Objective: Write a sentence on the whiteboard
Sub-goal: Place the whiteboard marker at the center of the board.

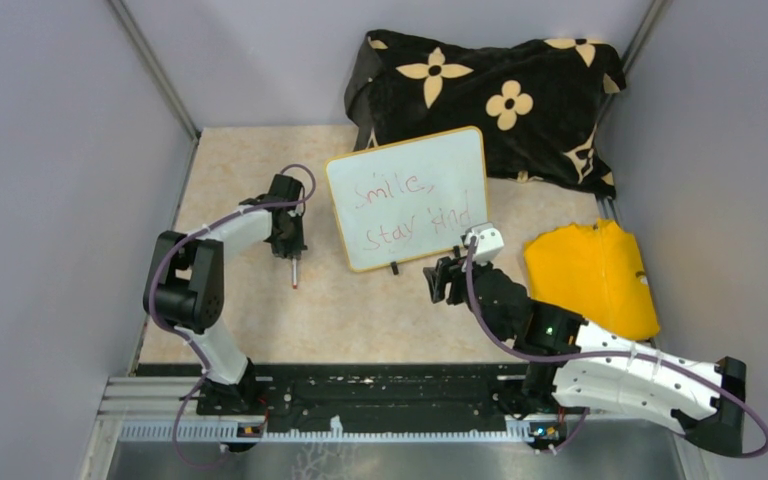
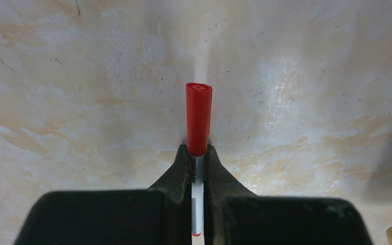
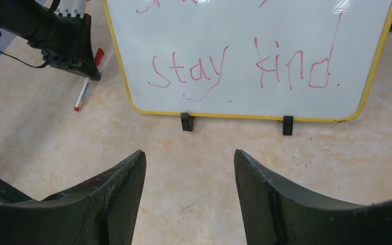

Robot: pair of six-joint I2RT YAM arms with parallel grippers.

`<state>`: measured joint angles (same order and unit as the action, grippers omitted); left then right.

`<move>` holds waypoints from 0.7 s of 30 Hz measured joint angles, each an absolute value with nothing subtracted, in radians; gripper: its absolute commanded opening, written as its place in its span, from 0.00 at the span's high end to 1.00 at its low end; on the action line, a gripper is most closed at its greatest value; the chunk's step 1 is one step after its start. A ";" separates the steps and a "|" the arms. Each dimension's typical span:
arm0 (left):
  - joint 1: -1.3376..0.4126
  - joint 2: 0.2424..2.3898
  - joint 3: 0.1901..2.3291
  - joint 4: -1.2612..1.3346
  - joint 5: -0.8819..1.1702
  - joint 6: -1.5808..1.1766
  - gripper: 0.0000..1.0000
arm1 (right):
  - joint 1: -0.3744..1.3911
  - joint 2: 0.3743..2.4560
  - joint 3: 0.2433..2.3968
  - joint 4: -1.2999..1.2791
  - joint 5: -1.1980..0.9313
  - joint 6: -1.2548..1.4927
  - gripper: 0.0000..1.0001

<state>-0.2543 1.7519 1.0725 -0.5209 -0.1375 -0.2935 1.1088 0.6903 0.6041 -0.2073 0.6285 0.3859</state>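
**Left gripper**: clenched on the marker. The red cap projects past the fingertips and the white barrel runs back between the jaws, with the marker's long axis crosswise to the finger axis. That axis points at bare table, not at the board. In the top view the marker's low end sits close to the surface. Contact cannot be confirmed there.

**Right gripper**: released, jaws wide apart, nothing between them.

**Position of the whiteboard**:
- It stands to the right of the left gripper and slightly beyond it, well apart from the marker.
- It stands directly ahead of the right gripper, with its two black clip feet just past the open fingertips.
- Its long axis runs crosswise to the right gripper's fingers.
- The right gripper is the nearer of the two.

**The sentence**: two lines of red lettering, "Smile," above "stay kind", ending in a full stop. Both lines lie on the board face ahead of the right gripper.

**Assessment**: the lettering looks complete and the marker is capped, so the writing step appears finished. The probable next move is to set the marker down. It depends on the barrel's angle to the table below the left gripper. The barrel is already about flat for release, on the side away from the board, which lies to that gripper's right.
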 measured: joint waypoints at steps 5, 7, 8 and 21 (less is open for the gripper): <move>-0.254 1.754 1.073 -0.516 -0.138 -0.293 0.96 | 1.108 0.704 0.604 -0.206 0.627 0.385 0.38; -0.254 1.754 1.073 -0.514 -0.138 -0.293 0.93 | 1.108 0.704 0.604 -0.207 0.627 0.385 0.38; -0.254 1.755 1.073 -0.513 -0.138 -0.292 0.93 | 1.108 0.704 0.604 -0.207 0.627 0.385 0.38; -0.253 1.767 1.083 -0.508 -0.146 -0.276 0.80 | 1.108 0.687 0.604 -0.218 0.628 0.397 0.38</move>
